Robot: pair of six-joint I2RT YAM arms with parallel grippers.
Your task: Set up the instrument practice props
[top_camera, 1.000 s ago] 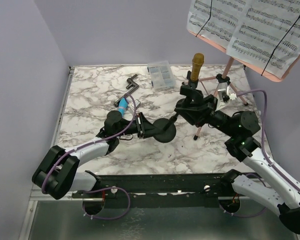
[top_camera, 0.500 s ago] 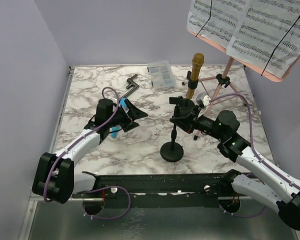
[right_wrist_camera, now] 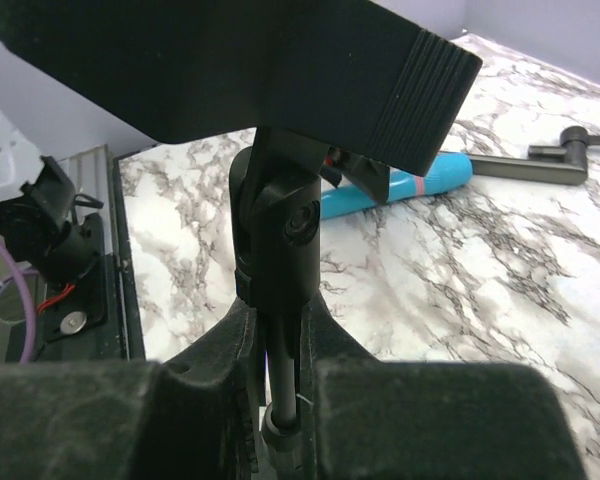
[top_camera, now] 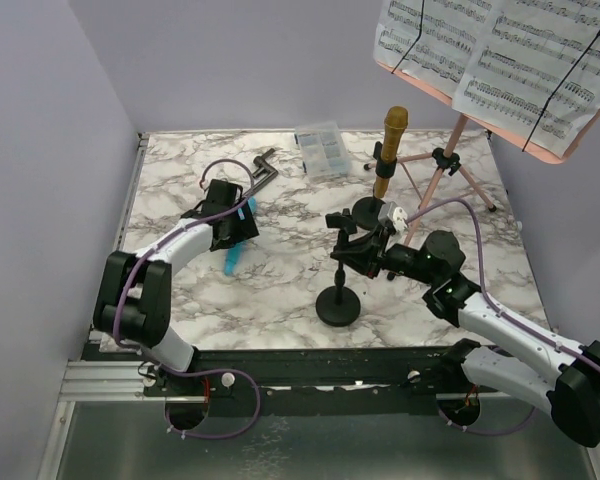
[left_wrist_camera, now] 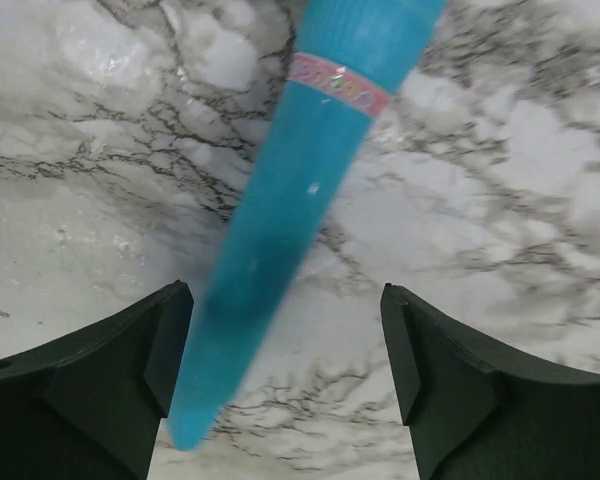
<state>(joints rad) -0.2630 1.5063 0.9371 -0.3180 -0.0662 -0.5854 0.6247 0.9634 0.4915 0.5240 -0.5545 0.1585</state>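
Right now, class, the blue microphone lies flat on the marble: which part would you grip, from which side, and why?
Probably the tapered handle of the blue microphone, below its pink band, from straight above. It lies flat on the table, so only its top and sides are free, and the slim handle sits between the left gripper's open fingers.

Tabletop [top_camera: 280, 290] is white marble-print with grey-black veining, showing a few soft glare patches in the left wrist view. Boxed in on three sides by plain lavender walls: left wall [top_camera: 40, 150], back wall [top_camera: 240, 60], right wall [top_camera: 570, 230]. Thin metal strip [top_camera: 132, 200] runs along the table's left edge. Black mounting bar [top_camera: 310, 362] sits across the near edge, silver aluminium extrusion rail [top_camera: 90, 385] at bottom left. Dull grey-green sheet surface [top_camera: 310, 450] below. Light even and diffuse, shadows soft
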